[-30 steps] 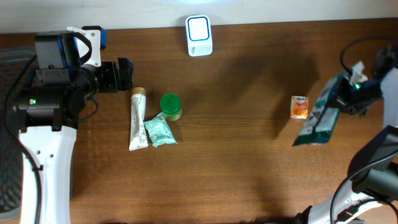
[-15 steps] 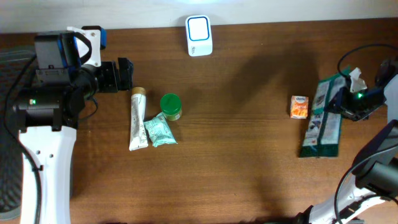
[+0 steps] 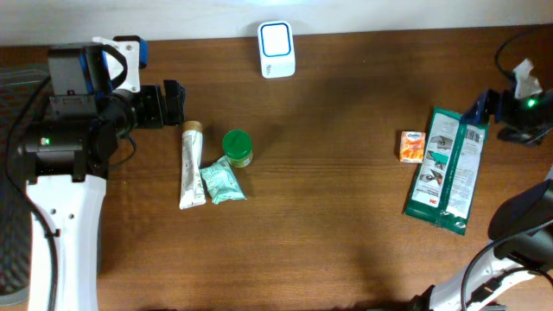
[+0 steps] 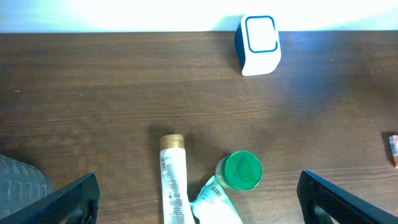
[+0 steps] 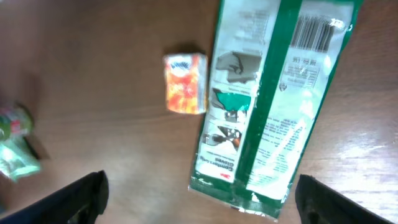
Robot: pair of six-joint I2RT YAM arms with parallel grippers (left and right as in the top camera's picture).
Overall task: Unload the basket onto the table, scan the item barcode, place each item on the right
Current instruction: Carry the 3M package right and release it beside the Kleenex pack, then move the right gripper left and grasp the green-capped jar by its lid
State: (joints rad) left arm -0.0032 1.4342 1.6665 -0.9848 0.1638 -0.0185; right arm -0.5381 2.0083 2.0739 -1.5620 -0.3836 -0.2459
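The flat green and white foil pouch lies on the dark brown wooden table at its right side, printed face up and slightly slanted. In the right wrist view its black barcode shows near the top edge of the pack, facing upward. Just beside the pouch's left edge sits a small orange and white carton, close to the pouch's upper half.

The right tool hangs above the pouch with its two fingers spread wide, one on either side of the view. Nothing is held between them, and the pouch rests flat on the table.

Well apart from the pouch, at the far edge of the table near the middle, stands the white scanner with a blue-edged window.

On the left part of the table lies a white tube with a gold cap. Beside it is a round green-lidded jar, with a pale green sachet touching both. The left tool hovers over this group, fingers fully spread, gripping nothing.
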